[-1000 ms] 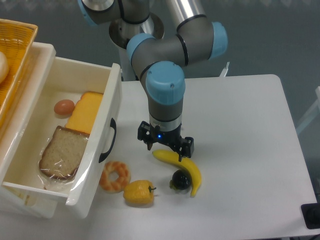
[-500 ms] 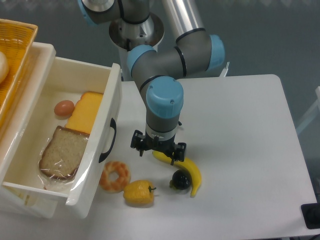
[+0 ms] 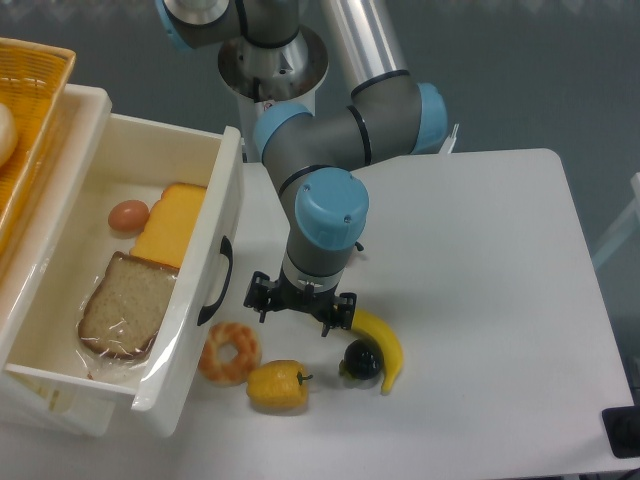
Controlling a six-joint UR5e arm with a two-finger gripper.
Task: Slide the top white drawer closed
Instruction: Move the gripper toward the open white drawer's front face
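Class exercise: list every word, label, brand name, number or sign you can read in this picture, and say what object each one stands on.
None: no readable text shows on the top white drawer, the gripper, the arm or the food.

The drawer (image 3: 222, 262) is glossy white plastic, large and deep, and stands pulled well out over the tabletop's left edge. Its tall flat front panel carries one curved black handle (image 3: 216, 281). Inside lie a bread slice, a cheese block and an egg.
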